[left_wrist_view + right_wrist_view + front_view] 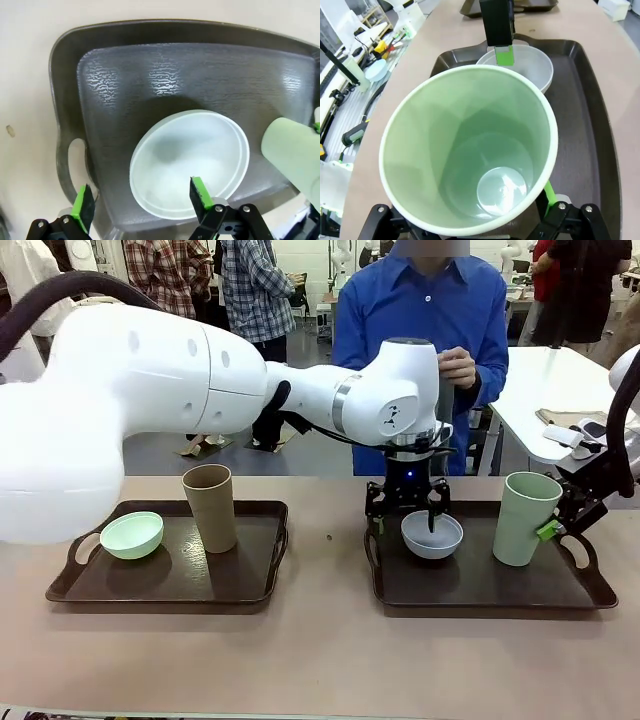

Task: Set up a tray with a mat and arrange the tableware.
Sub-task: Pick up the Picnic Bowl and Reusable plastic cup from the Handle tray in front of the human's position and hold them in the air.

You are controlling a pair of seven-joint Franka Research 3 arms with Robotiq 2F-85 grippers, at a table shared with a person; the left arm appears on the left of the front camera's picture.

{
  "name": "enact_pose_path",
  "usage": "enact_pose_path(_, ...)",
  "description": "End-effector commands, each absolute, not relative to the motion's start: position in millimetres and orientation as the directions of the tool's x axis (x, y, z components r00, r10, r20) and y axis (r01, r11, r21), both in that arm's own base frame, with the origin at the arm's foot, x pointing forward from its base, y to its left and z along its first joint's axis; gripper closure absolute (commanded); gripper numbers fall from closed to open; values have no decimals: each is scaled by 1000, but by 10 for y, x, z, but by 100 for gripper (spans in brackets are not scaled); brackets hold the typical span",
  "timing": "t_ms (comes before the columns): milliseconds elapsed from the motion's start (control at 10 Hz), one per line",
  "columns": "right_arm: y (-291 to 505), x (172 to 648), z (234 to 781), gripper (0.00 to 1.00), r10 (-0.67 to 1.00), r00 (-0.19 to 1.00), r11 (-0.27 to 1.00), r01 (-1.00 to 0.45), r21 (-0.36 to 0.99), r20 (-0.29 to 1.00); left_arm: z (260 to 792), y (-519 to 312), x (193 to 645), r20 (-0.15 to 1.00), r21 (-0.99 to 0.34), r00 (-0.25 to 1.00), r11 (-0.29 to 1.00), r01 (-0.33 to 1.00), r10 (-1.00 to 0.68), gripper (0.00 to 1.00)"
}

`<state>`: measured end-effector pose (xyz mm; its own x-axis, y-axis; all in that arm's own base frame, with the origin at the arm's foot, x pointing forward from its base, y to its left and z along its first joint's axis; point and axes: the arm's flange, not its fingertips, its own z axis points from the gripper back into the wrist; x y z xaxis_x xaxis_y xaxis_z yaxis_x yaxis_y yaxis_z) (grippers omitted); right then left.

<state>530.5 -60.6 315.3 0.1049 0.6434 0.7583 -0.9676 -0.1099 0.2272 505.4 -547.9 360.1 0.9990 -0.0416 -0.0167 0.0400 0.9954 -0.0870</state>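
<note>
Left gripper point(142, 197) astride round pale grey-blue bowl point(200, 150)

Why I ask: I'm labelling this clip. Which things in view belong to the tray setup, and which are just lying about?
For the job: left tray, mint green bowl, tan brown cup, right tray, pale grey-blue bowl, pale green cup.

Lying about: white box, bench clutter, tan cloth.
</note>
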Motion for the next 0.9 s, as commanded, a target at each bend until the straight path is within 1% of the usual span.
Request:
enact_pose_path(0, -565, 5334, 3109, 0, 670, 117, -99, -965, 244, 733, 3616, -5540, 5181, -19, -70, 996, 994, 83, -84, 0)
enact_pose_path(100, -565, 5331, 3099, 0, 673, 114, -99, -965, 242, 730, 3572, -5528, 5214, -6, -77, 996, 993, 86, -86, 58)
enact_pose_path(200, -565, 5332, 3087, 18, 675, 105, -100, -968, 232, 730, 3541, -5516, 5251, 0, -96, 995, 990, 98, -99, 58)
enact_pose_path(300, -563, 5333, 3080, 59, 676, 99, -104, -968, 228, 730, 3535, -5508, 5262, -3, -104, 995, 990, 97, -97, 100)
enact_pose_path(400, -554, 5334, 3076, 77, 677, 92, -111, -968, 225, 730, 3548, -5509, 5252, -1, -106, 995, 990, 98, -99, 63)
enact_pose_path(500, -550, 5336, 3071, 100, 679, 89, -114, -968, 225, 729, 3560, -5500, 5243, 1, -106, 995, 989, 100, -101, 100)
enact_pose_path(700, -541, 5348, 3062, 100, 684, 91, -114, -967, 229, 724, 3565, -5487, 5237, -1, -109, 995, 989, 101, -101, 100)
enact_pose_path(800, -536, 5346, 3063, 74, 689, 90, -113, -967, 229, 719, 3561, -5481, 5230, -2, -108, 995, 989, 101, -102, 100)
